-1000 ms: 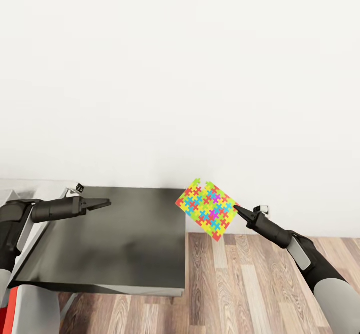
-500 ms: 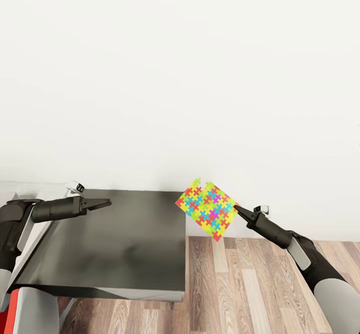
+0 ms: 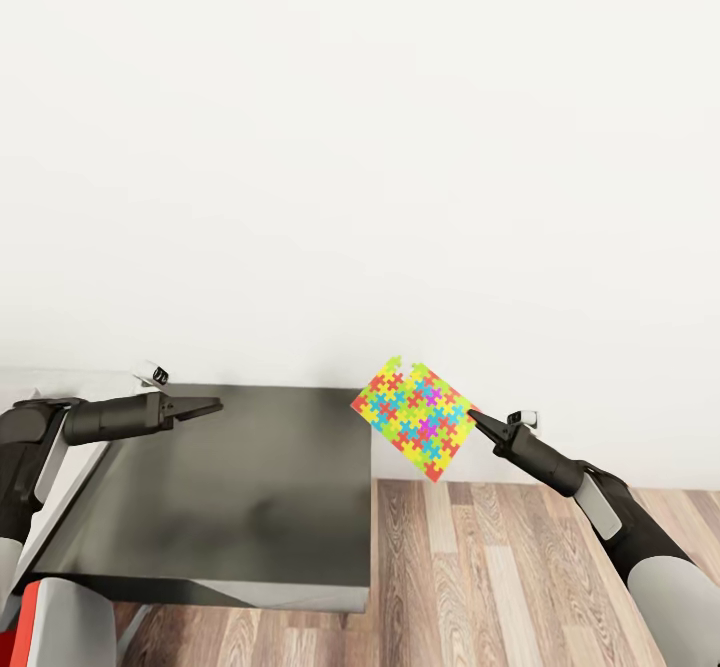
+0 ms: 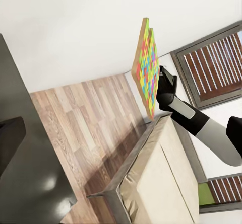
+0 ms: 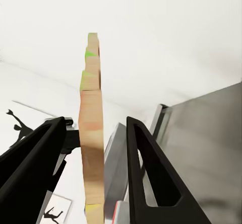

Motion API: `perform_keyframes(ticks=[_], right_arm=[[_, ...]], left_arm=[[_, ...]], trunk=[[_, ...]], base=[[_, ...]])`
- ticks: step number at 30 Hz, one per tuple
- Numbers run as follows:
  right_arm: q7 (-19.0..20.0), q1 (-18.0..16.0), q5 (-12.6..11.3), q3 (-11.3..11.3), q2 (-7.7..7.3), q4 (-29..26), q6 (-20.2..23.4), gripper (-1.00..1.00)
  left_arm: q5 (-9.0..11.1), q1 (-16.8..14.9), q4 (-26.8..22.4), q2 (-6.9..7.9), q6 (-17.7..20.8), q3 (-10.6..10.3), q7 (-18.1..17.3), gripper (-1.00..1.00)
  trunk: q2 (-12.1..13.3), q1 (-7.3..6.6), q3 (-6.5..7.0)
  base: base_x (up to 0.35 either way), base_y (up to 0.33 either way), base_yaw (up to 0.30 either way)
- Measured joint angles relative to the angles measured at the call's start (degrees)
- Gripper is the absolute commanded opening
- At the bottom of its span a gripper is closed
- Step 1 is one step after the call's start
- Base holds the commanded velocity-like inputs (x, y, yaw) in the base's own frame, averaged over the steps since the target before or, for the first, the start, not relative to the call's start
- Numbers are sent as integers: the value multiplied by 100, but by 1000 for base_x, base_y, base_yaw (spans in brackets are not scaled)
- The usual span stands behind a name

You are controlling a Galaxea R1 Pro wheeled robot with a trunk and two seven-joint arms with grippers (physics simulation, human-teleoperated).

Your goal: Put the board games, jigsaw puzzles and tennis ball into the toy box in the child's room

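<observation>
The right gripper (image 3: 474,416) has its fingers (image 5: 146,173) clamped on one corner of a jigsaw puzzle (image 3: 415,417), holding the panel in the air with its coloured face turned toward the head camera; in the right wrist view the panel (image 5: 92,133) stands edge-on between the two dark fingers, its plain tan edge showing; in the left wrist view the same puzzle (image 4: 146,65) hangs upright in front of the white wall, with the right arm behind it. The puzzle is off the counter, just beyond the right edge of the dark grey cabinet top (image 3: 240,487) and above the wood-plank floor (image 3: 500,577).

The left gripper (image 3: 212,407) hovers over the left part of that dark top with nothing between its fingers, which look drawn together to a narrow point in the head view; but they stand wide apart, one at each side edge of the left wrist view. The lighter counter surface (image 3: 60,387) joins the dark section on the left. The left wrist view also takes in the bed (image 4: 161,183) with its beige cover and dark frame, and dark-framed windows (image 4: 214,65) beyond it.
</observation>
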Motion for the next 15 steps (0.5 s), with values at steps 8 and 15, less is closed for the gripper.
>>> perform_keyframes(ticks=[8, 15], right_arm=[[-6, 0, 0, 5, 1, 0, -4, -100], [-6, 0, 0, 5, 1, -1, -6, -100]], left_arm=[[-2, 0, 0, 0, 0, 0, 0, 100], [-3, 7, 0, 0, 0, 0, 0, 100]], trunk=[[0, 0, 76], [0, 0, 143]], base=[[0, 0, 0], [0, 0, 0]])
